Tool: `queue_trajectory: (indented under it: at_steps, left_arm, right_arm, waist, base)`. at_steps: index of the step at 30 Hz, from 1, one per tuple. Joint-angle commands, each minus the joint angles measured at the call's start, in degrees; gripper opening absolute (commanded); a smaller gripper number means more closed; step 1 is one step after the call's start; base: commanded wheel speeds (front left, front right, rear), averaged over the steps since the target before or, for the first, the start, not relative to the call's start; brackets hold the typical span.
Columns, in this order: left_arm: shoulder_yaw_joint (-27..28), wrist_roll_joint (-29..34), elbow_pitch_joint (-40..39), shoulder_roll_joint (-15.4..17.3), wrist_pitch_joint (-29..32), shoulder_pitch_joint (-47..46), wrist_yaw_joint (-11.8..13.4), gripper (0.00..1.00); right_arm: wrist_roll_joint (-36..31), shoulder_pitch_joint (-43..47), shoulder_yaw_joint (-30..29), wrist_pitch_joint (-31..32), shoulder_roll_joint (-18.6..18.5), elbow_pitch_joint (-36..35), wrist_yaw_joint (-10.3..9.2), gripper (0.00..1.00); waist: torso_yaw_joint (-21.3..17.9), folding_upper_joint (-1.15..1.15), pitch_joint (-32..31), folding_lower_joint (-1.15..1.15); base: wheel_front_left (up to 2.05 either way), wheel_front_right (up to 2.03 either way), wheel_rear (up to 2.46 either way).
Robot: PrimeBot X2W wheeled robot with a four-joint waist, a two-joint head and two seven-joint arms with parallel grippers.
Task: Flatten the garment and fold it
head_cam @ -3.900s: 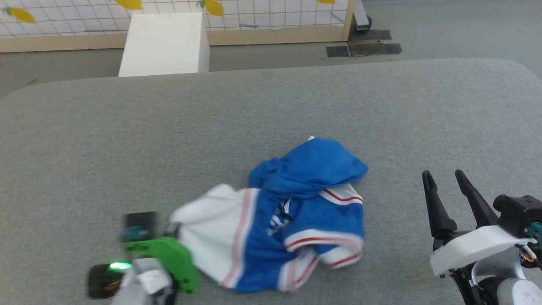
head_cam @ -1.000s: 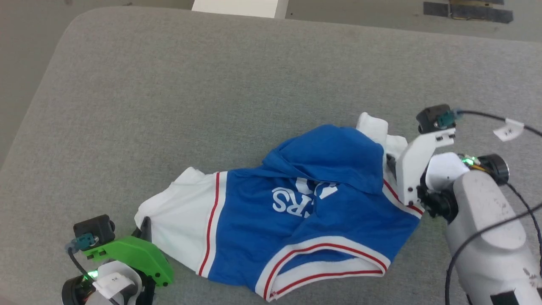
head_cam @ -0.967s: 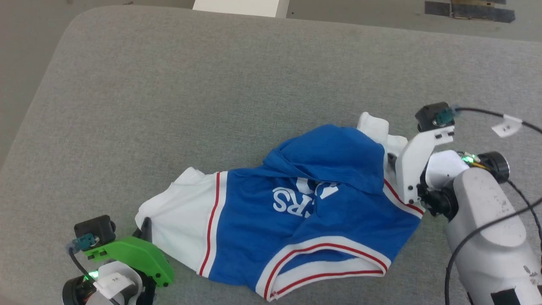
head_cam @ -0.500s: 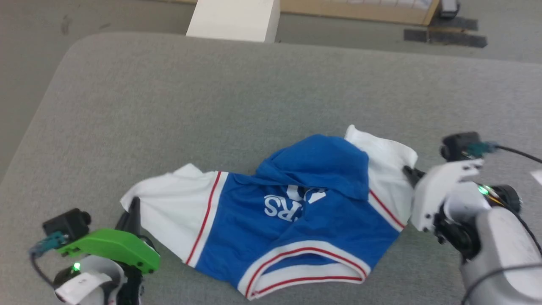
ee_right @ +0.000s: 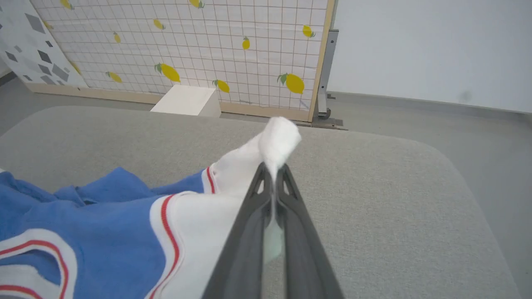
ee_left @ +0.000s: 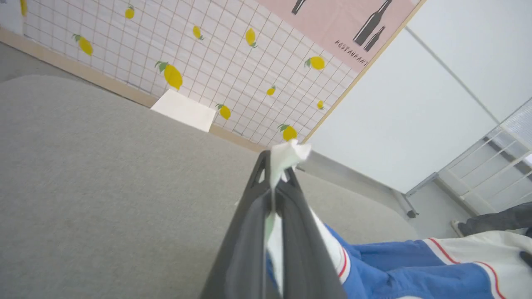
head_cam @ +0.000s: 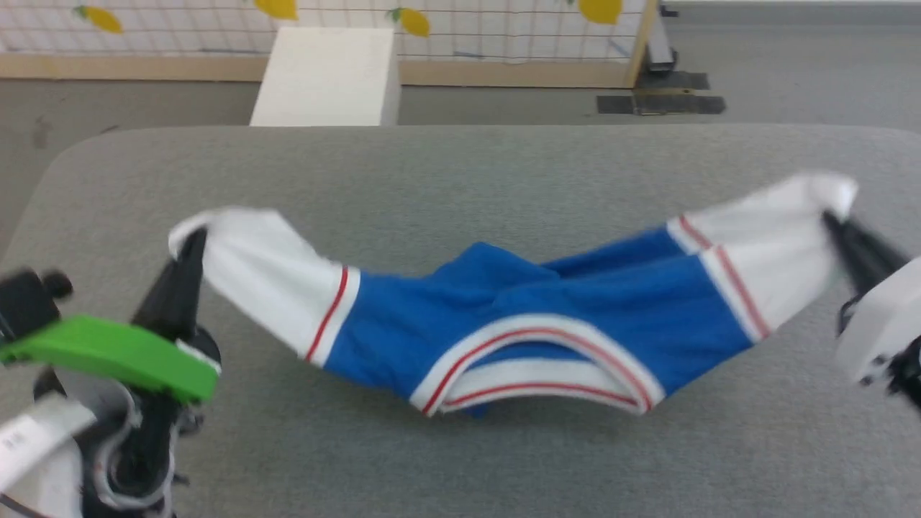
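The garment [head_cam: 525, 316], a bright blue T-shirt with white sleeves and thin red stripes, hangs stretched between both grippers above the grey table [head_cam: 460, 165], sagging in the middle with its neck band facing me. My left gripper [head_cam: 193, 241] is shut on the tip of one white sleeve [ee_left: 286, 155]. At the far right, my right gripper [head_cam: 835, 219] is shut on the other white sleeve [ee_right: 276, 143]. In both wrist views a tuft of white fabric sticks out past the closed fingertips. The chest mark is hidden.
A white box [head_cam: 324, 79] stands on the floor behind the table, before a gridded wall panel with lemon prints [head_cam: 460, 29]. Dark floor mats [head_cam: 658, 104] lie at the back right. The table's rounded far corners are at the back.
Both grippers have risen and spread apart, lifting the shirt off the table and pulling it out by the sleeves. The right gripper shut on its sleeve. The head camera tilted up.
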Motion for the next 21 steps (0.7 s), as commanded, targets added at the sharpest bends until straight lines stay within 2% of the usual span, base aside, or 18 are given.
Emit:
queue_trajectory:
  at_steps: [1,4,8,14,18,21]
  left_arm:
    - [0.3,-1.1,-1.2,1.0,1.4,-3.1,0.4,0.0]
    - [0.5,-2.4,-1.9,2.5,4.7,-9.2,1.6,0.0]
    - [0.7,-4.4,0.5,3.1,7.8,-20.1,4.2,0.0]
    - [0.8,-4.2,8.9,3.3,7.6,-38.7,7.5,0.0]
    - [1.4,-4.2,15.9,2.0,4.8,-51.9,9.5,0.0]
    - [1.8,-2.8,20.5,1.4,0.3,-60.7,9.9,0.0]
  right_arm:
    - [-0.1,-3.0,-0.5,1.3,-1.1,-1.1,-0.08,0.0]
    - [0.3,-8.4,-0.7,4.2,-4.0,-1.1,-0.08,0.0]
    - [0.9,-18.0,1.3,6.7,-8.6,3.0,-0.08,0.0]
    - [-0.2,-34.8,7.1,5.6,-12.2,12.2,-0.08,0.0]
    - [-1.9,-47.5,8.5,2.4,-11.3,19.0,-0.08,0.0]
    - [-4.3,-56.5,9.0,-1.6,-9.8,23.4,-0.08,0.0]
  waist:
    - [-1.7,0.0,0.3,0.0]
    - [-2.4,0.0,2.1,0.0]
    - [-3.4,0.0,6.0,0.0]
    - [-4.8,0.0,13.1,0.0]
    - [-5.4,0.0,18.5,0.0]
    - [-5.8,0.0,21.6,0.0]
  base:
    - [0.0,0.0,0.0]
    - [0.0,0.0,0.0]
    - [0.0,0.0,0.0]
    - [0.0,0.0,0.0]
    - [0.0,0.0,0.0]
    - [0.0,0.0,0.0]
